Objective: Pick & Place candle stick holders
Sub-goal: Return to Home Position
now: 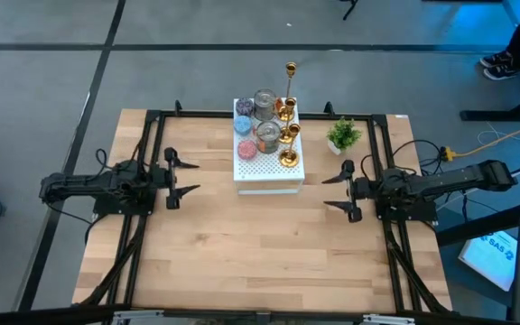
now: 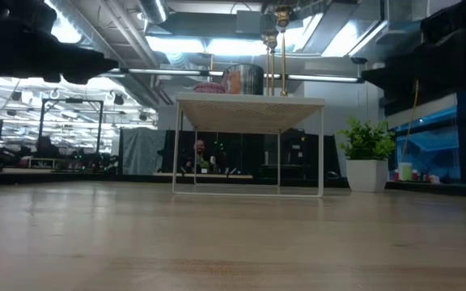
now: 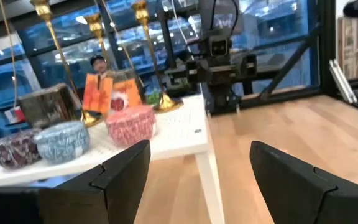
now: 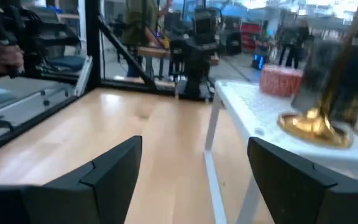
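The gold candle stick holders [image 1: 287, 135] stand along the right edge of the white perforated shelf [image 1: 269, 173] at the far middle of the bench [image 1: 260, 262], beside silvery cups [image 1: 266, 104] and small coloured tins [image 1: 246, 135] (a potted plant [image 1: 343, 135] sits just right of the shelf). The left gripper [image 1: 195, 177] hovers left of the shelf and the right gripper [image 1: 326, 192] right of it, both with jaws released and empty.

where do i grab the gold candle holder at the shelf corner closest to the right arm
Probably grip the gold candle holder by its thin upright stem, above the round base, coming from the right arm's side: that shelf edge is open, while a silvery cup stands close on the other side.
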Motion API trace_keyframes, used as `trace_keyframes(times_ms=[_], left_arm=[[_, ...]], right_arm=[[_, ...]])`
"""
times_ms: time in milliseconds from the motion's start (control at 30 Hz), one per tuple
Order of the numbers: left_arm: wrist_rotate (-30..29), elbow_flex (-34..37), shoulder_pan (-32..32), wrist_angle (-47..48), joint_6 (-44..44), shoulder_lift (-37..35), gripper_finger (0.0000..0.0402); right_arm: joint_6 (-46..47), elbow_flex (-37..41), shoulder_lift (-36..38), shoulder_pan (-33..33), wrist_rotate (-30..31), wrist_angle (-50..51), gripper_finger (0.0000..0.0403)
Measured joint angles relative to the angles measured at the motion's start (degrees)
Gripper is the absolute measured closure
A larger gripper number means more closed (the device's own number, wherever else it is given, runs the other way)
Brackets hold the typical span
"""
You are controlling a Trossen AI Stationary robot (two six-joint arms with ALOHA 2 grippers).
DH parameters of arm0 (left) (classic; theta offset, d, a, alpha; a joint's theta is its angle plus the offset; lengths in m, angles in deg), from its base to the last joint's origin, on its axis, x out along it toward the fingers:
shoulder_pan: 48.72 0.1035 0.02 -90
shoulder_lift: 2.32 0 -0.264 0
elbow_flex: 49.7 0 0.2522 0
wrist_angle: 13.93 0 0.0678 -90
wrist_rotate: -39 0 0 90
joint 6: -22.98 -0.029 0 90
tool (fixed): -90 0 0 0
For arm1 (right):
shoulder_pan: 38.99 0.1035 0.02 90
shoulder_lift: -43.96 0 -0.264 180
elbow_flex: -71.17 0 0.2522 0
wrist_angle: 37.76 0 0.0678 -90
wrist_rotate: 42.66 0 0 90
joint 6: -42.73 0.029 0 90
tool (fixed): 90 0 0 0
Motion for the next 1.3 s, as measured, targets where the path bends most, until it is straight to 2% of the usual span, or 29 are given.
trace_keyframes(times_ms=[133,233,333,433,600,767,867,933,1067,1300], left_arm=[[-1.14,0.00,0.00,1.29,0.07,0.01,0.0127],[-1.51,0.00,0.00,1.36,0.92,0.01,0.0127],[-1.57,0.00,0.00,1.37,1.22,0.01,0.0127],[-1.59,0.00,0.00,1.82,1.24,0.01,0.0127],[-1.77,-0.26,0.00,3.05,1.79,0.01,0.0127],[-1.81,-0.26,0.00,3.11,1.79,0.02,0.0127],[-1.85,-0.27,0.00,3.15,1.98,0.01,0.0127],[-1.87,-0.28,0.00,3.18,2.20,0.04,0.0127],[-1.87,-0.28,0.00,3.21,2.25,0.17,0.0127],[-1.78,-0.28,0.00,3.27,2.24,0.25,0.0127]], right_arm=[[0.43,0.00,0.00,0.00,4.31,2.32,0.0106],[0.19,0.01,0.02,-0.04,7.80,0.35,0.0106],[0.40,0.02,1.85,-0.35,7.78,1.89,0.0106],[0.41,-0.02,7.04,-0.81,7.10,6.91,0.0106],[0.12,0.00,18.54,-1.58,-2.27,18.60,0.0106],[-1.73,-0.34,27.68,-2.37,-1.59,27.02,0.0105],[-4.26,-3.49,28.25,-2.51,-1.13,34.36,0.0105],[-4.18,-4.95,28.24,-2.56,1.33,37.25,0.0105],[-5.58,-4.98,28.23,-2.58,5.46,36.73,0.0105],[-6.73,-0.03,27.63,-2.72,6.03,25.02,0.0105]])
